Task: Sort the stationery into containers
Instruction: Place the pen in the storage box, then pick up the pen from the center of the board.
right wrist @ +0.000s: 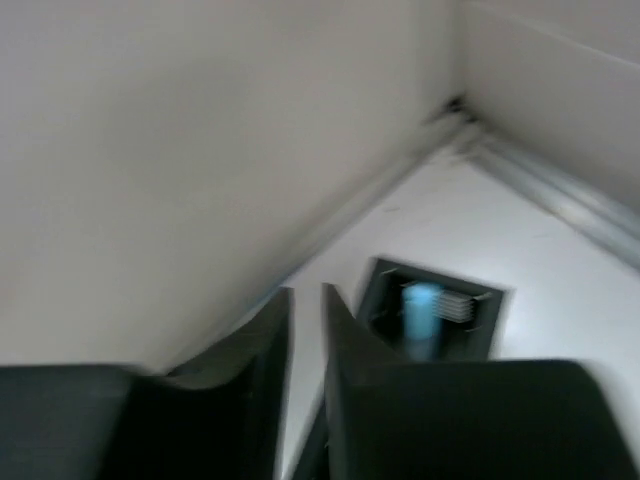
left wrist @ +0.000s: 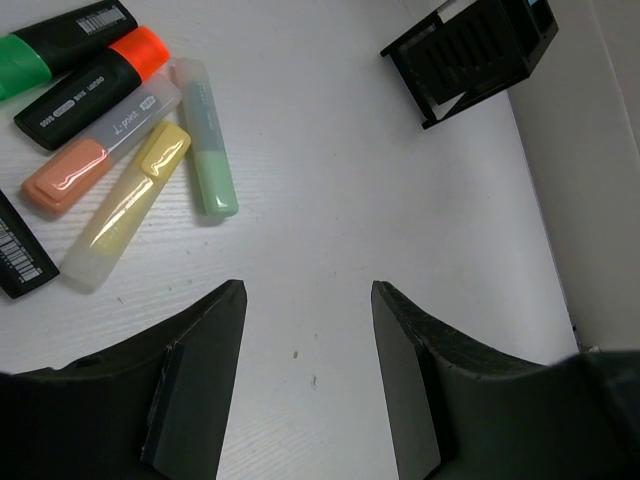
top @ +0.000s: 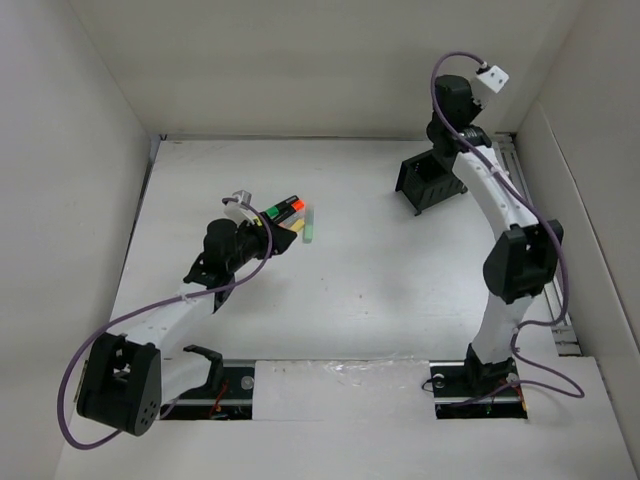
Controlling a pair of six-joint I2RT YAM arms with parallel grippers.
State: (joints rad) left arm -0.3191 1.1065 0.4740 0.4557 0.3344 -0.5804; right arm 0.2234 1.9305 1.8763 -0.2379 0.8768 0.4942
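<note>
Several highlighters lie in a cluster [top: 292,217] on the table. In the left wrist view they are a green-capped black one [left wrist: 60,38], an orange-capped black one [left wrist: 92,84], a grey and peach one [left wrist: 100,150], a yellow one [left wrist: 125,207] and a pale green one [left wrist: 206,140]. My left gripper [left wrist: 308,292] is open and empty, just short of them [top: 268,228]. The black slatted organiser [top: 430,180] stands at the back right. A light blue highlighter [right wrist: 420,310] stands inside it. My right gripper [right wrist: 305,295] hovers above the organiser [right wrist: 480,335], jaws a narrow gap apart, holding nothing.
A black barcoded object [left wrist: 22,255] lies at the left edge of the left wrist view. White walls enclose the table on three sides. A metal rail [top: 545,270] runs along the right side. The organiser also shows in the left wrist view [left wrist: 475,50].
</note>
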